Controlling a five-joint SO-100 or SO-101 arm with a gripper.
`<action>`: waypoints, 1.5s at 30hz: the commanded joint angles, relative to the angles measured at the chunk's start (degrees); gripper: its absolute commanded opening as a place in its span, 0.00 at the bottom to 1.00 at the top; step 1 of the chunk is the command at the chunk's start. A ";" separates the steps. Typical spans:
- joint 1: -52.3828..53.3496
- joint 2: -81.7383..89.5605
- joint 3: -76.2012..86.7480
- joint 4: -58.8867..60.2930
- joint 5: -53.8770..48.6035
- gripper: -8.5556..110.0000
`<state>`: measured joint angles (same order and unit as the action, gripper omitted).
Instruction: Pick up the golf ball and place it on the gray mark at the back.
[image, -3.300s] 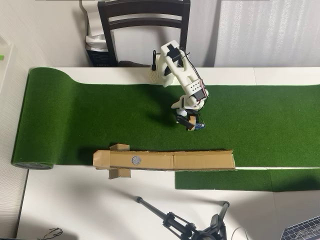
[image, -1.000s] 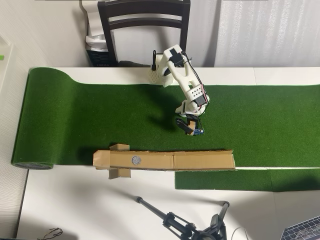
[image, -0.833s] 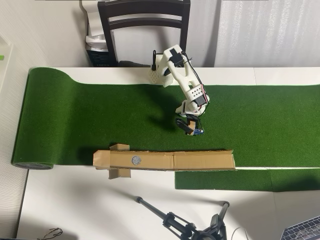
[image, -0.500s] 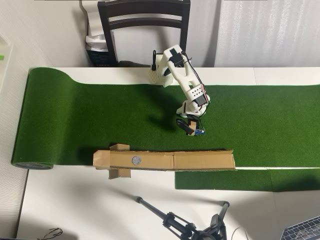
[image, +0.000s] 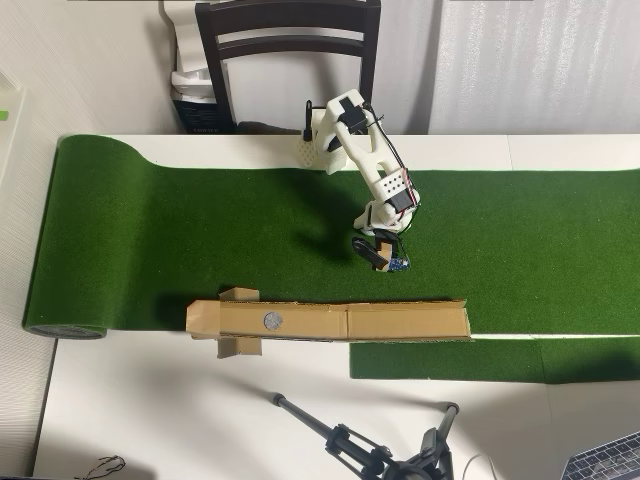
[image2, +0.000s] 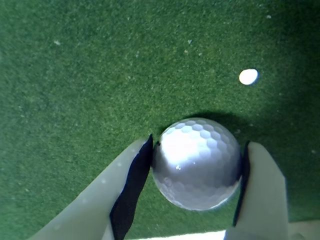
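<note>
Golf ball (image2: 196, 164) sits between the two fingers of the pincer (image2: 195, 160), dark pad of each finger against its side; the pincer is clamped on it. Green turf mat (image2: 90, 85) fills the wrist view behind the ball, with the ball's shadow on it and a tiny white dot (image2: 248, 76) up and to the right. Overhead view: ball itself hidden under the pincer (image: 378, 256), which points down over the middle of the turf mat (image: 180, 230), closer to the mat's lower edge. Gray mark (image: 271, 320) lies on a cardboard strip (image: 400, 321) along that lower edge, well apart from the pincer, down and to the left. White worktop (image: 150, 400) shows below the mat.
</note>
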<state>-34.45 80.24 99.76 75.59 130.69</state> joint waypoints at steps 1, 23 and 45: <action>0.35 1.32 -4.22 0.62 -0.18 0.28; 3.16 2.11 -6.50 1.32 -0.26 0.17; 19.95 2.11 -41.75 20.13 -7.38 0.17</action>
<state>-20.13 80.16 66.09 95.36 126.74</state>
